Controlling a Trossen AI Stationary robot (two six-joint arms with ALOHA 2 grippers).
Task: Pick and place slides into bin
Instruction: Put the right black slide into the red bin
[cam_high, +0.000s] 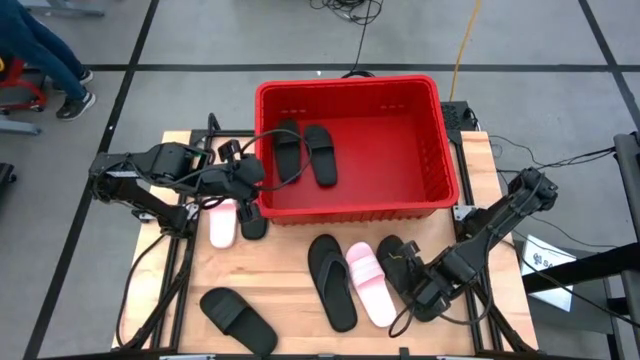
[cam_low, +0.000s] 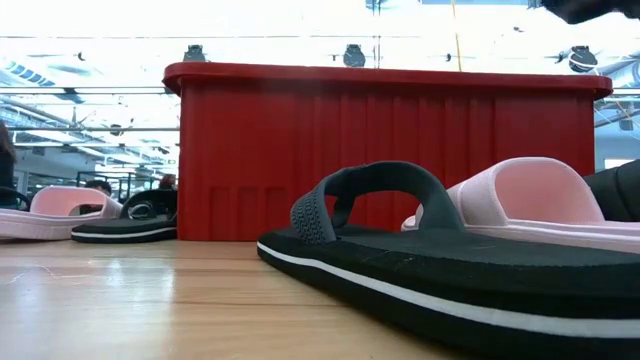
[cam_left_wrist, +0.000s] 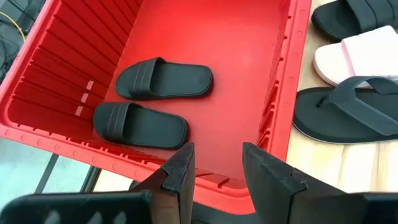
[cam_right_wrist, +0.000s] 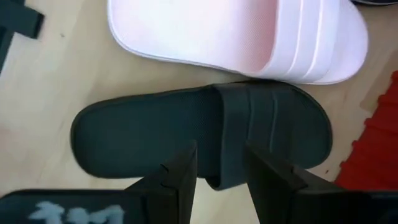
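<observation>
Right hand: lowered over a black slide on the surface, fingers straddling its edge near the strap; whether it is gripped cannot be told.
Left hand: held above the near-left rim of the red bin, fingers parted, nothing grasped.
Bin contents: two black slides are laid side by side on the floor of the bin.
Wooden surface: a black thong sandal and a pink slide are set beside the right hand's slide; another black slide is placed at the front left.
Left of bin: a pink slide and a black slide are lined up just beside the wall.
</observation>
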